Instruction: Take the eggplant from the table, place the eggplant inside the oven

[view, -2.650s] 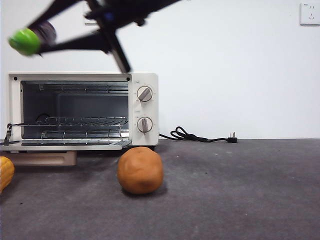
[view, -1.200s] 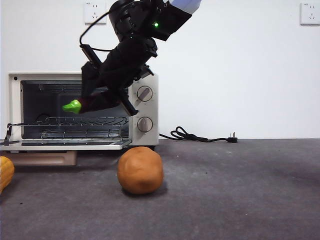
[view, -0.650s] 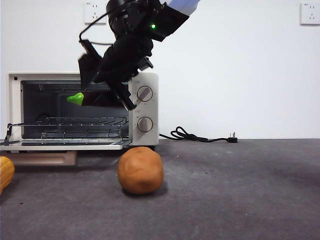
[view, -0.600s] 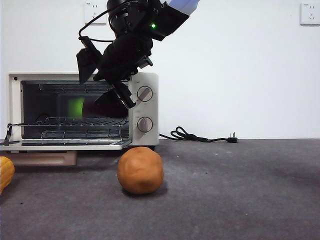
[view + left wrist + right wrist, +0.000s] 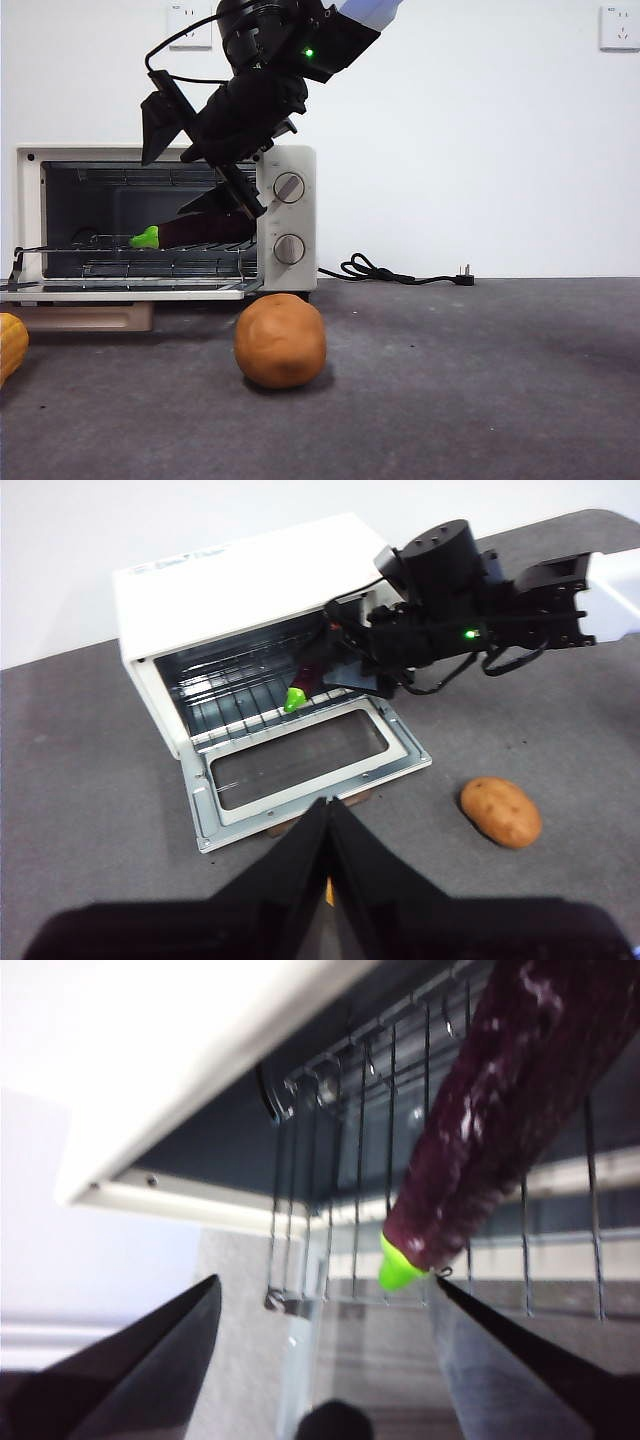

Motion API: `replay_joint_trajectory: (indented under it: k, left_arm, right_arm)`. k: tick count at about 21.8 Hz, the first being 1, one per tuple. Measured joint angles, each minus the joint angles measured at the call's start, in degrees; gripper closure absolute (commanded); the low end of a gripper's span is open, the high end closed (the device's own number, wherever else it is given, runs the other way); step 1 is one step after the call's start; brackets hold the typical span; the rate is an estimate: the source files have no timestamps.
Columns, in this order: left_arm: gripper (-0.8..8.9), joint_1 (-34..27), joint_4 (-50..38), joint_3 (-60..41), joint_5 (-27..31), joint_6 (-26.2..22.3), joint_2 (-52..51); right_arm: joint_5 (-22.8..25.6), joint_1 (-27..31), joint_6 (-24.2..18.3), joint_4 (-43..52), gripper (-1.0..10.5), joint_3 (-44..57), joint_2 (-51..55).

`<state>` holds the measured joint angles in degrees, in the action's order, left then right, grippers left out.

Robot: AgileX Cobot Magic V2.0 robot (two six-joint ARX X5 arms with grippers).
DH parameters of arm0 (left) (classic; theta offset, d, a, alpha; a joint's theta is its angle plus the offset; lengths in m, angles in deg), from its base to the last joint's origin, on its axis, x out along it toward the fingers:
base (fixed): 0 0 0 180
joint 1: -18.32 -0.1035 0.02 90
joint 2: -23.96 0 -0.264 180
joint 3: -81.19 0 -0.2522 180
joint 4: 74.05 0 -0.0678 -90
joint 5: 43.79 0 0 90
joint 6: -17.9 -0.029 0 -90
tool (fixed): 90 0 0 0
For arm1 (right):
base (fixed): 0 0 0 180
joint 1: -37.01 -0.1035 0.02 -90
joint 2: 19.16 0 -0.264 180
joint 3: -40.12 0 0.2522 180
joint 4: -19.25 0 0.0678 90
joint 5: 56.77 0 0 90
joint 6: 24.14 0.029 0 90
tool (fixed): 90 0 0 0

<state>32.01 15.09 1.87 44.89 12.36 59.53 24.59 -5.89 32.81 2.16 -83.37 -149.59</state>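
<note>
White wall and dark grey table (image 5: 480, 380) frame our scene, and at its heart the eggplant (image 5: 195, 230) lies on the wire rack (image 5: 120, 243) inside the cream toaster oven (image 5: 290, 160), green stem cap toward the side away from the knobs, its purple body running toward the knob side. We judge it lies lengthwise so that it bridges several wires and cannot roll off. In our right wrist view the eggplant (image 5: 500, 1100) lies beyond the tip of the right-hand jaw, not between our two jaws, so our right gripper (image 5: 195, 150) is spread wide and grips nothing. It hangs at the oven's mouth, tilted down toward the opening from an arm reaching in from above, one jaw outside above the roof, the other inside just above the eggplant. The glass door (image 5: 300, 770) is dropped flat, giving a free way out. Our left gripper (image 5: 328, 825) waits well back with its jaws pressed together, looking down on everything. Nearer us on the table stand a potato (image 5: 280, 340) and a yellow item (image 5: 10, 345), both well apart from the oven's rack.
</note>
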Motion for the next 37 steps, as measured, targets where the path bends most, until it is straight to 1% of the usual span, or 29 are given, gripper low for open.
replay_joint_trajectory:
  k: [6, 8, 10, 13, 15, 20, 23, 25, 28, 32, 37]
  left_arm:
    - [8.20, 0.3, 0.0, 0.0, 0.3, 0.0, 0.0]
    - [8.20, 0.4, 0.0, 0.0, 0.3, 0.0, 0.0]
    - [8.20, 0.4, 0.0, 0.0, 0.3, 0.0, 0.0]
    - [8.20, 0.4, 0.0, 0.0, 0.3, 0.0, 0.0]
    - [8.20, 0.4, 0.0, 0.0, 0.3, 0.0, 0.0]
    - [8.20, 0.4, 0.0, 0.0, 0.3, 0.0, 0.0]
    - [8.20, 0.4, 0.0, 0.0, 0.3, 0.0, 0.0]
    - [8.20, 0.4, 0.0, 0.0, 0.3, 0.0, 0.0]
    - [8.20, 0.4, -0.1, 0.0, 0.3, 0.0, 0.0]
    - [8.20, 0.4, -0.7, 0.0, 0.3, 0.0, 0.0]
    - [8.20, 0.4, -0.7, 0.0, 0.3, 0.0, 0.0]
  right_arm:
    - [0.3, -1.1, -5.2, -6.1, 6.0, -2.8, 0.3]
    - [0.3, -1.6, -8.5, -9.6, 6.0, -5.0, 1.5]
    - [0.3, -1.7, -12.8, -14.3, 6.0, -8.2, 3.2]
    - [0.2, -1.7, -20.2, -24.7, 6.0, -15.1, 4.8]
    - [0.3, -1.7, -23.9, -30.0, 6.0, -18.6, 5.0]
    - [0.2, -1.7, -35.3, -47.3, 6.0, -30.1, 5.0]
    - [0.3, -1.7, -41.6, -58.1, 6.0, -36.8, 5.2]
    - [0.3, -1.7, -44.9, -64.9, 6.0, -40.5, 5.3]
    - [-0.6, -1.8, -47.6, -71.6, 6.0, -44.2, 5.9]
    - [-1.7, -1.9, -48.9, -73.4, 6.0, -46.8, 7.3]
    - [-1.7, -2.4, -50.1, -74.1, 6.0, -47.4, 11.5]
